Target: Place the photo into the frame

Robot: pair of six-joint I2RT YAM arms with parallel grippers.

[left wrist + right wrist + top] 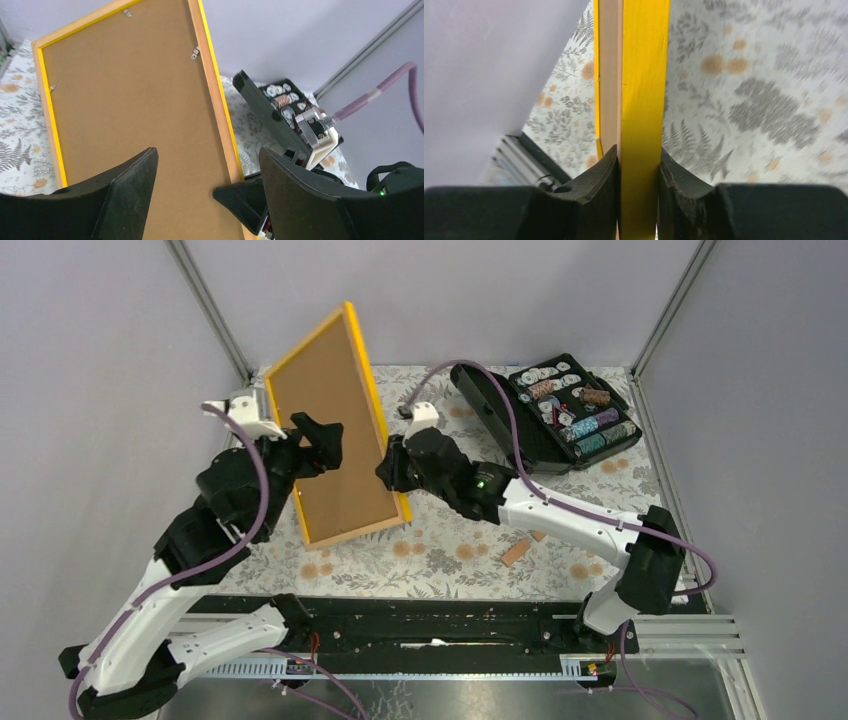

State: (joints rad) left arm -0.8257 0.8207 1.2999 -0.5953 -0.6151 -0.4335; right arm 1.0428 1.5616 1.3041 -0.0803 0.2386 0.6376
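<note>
My right tool (639, 195) pinches the frame (335, 440) by its yellow side edge, one finger on each face. The frame stands up on end & tips a bit, w/ its brown back turned to my left tool (207, 162). My left tool is spread wide, just beside that brown back. Can't tell if it touches. The frame's low edge is clear of the tabletop (450, 550). A black case of chips (560, 410) lies open on the frame's other side, away from my left tool.
</note>
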